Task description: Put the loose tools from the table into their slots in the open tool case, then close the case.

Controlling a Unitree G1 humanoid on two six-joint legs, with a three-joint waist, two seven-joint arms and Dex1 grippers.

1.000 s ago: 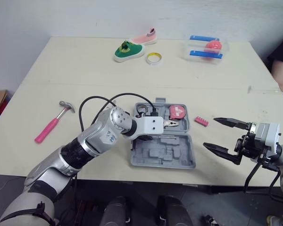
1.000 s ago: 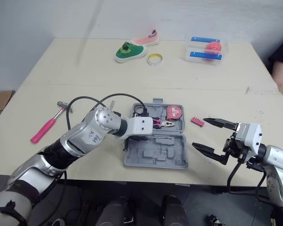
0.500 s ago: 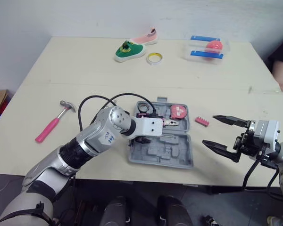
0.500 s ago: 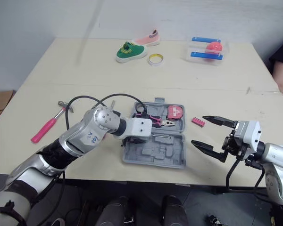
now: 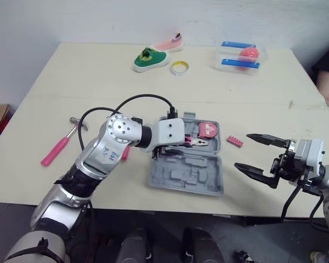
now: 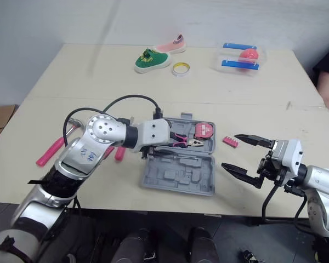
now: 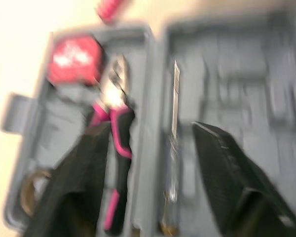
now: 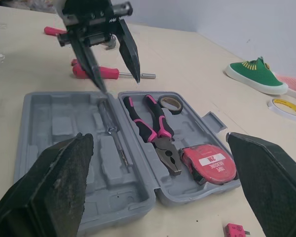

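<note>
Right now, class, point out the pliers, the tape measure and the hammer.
pliers (image 8: pixel 159 139), right wrist view, on the joint where the handles meet the head.
tape measure (image 8: pixel 208 164), right wrist view, on its red casing.
hammer (image 5: pixel 56 150), left eye view, on the pink handle.

Left gripper (image 8: pixel 119 83): we record it drawn back, raised; pliers (image 8: pixel 153 126) now clear below its fingers; pink screwdriver (image 6: pixel 119 153) uncovered behind it

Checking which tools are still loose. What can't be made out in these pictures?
Screwdriver: head views, left arm covers all but part of its handle.
Hammer: right wrist view, left gripper hides most of it.
Bit strip: right wrist view, cut by the edge.
Tape measure: left wrist view, label blurred.
</note>
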